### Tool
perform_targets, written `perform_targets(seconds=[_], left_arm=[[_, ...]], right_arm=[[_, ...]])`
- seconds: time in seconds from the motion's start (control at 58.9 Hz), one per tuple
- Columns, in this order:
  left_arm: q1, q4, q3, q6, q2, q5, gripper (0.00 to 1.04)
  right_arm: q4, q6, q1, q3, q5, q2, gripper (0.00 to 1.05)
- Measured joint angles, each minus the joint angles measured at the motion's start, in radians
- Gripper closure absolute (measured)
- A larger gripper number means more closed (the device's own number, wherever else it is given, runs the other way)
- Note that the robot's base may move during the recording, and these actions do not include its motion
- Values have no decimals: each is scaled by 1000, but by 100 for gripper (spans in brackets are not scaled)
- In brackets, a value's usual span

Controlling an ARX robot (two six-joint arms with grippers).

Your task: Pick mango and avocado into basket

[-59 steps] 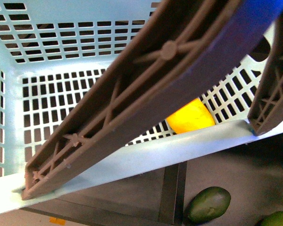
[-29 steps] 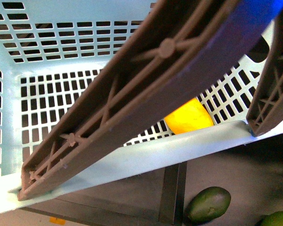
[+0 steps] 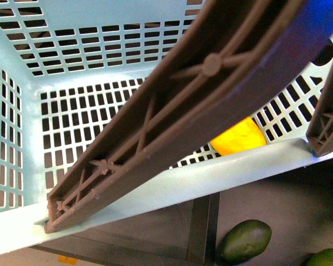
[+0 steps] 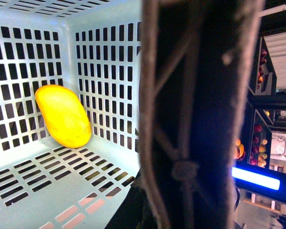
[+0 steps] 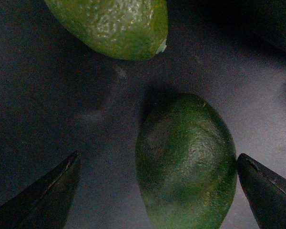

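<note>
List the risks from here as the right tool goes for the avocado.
1. The avocado sits off-centre between the fingers of the open right tool, close to one tip; closing may nudge it and roll it away.
2. A paler green fruit lies close by; a drift could bump or grab that instead.
3. The handle crosses the basket opening, partly hiding the mango in the front view; the drop could strike it.
</note>
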Motion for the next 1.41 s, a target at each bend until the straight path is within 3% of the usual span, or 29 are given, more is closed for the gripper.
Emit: perform_targets(seconds=[1.205,1.306,1.408], left_arm=[[0,0,0,0,0,-3,101],[0,0,0,0,0,-2,101],[0,0,0,0,0,-1,101]], right_arm=[[-33,-2,29,79,1,114,9],[-33,-2,29,79,2,114,16],[-33,-5,29,79,8,115,33]])
